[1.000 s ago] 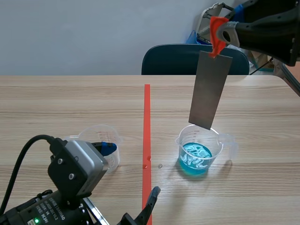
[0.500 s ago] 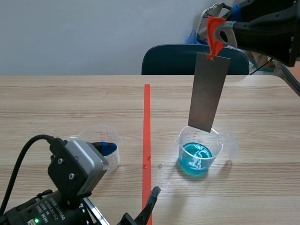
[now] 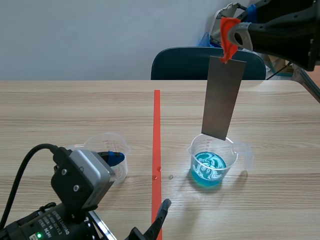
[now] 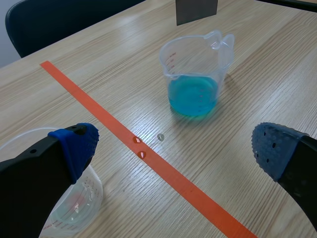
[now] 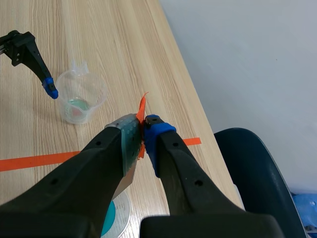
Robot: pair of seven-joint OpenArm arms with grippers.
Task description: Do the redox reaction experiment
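A grey metal strip [image 3: 223, 98] hangs by an orange tab [image 3: 228, 40], and my right gripper [image 3: 231, 37] is shut on that tab, high above the table. The strip's lower end hovers just over the mouth of a clear beaker of blue liquid [image 3: 210, 162]. From the right wrist, the fingers pinch the orange tab [image 5: 142, 124] with the strip [image 5: 130, 148] hanging below. My left gripper [image 4: 173, 144] is open, low over the table. One blue fingertip [image 3: 115, 158] is at the rim of a small, nearly empty beaker [image 3: 107, 155]. The blue beaker [image 4: 194, 74] stands ahead of it.
An orange-red tape line [image 3: 157, 150] runs down the table's middle, with a few small droplets [image 4: 148, 145] on and beside it. A dark blue chair [image 3: 190, 64] stands behind the far edge. The empty beaker [image 5: 80, 95] and the left arm's finger [image 5: 30, 55] show below the right wrist.
The right gripper has shifted slightly to the left with the strip, whose lower end stays over the blue beaker. The liquid's surface ripples. The left arm has not moved.
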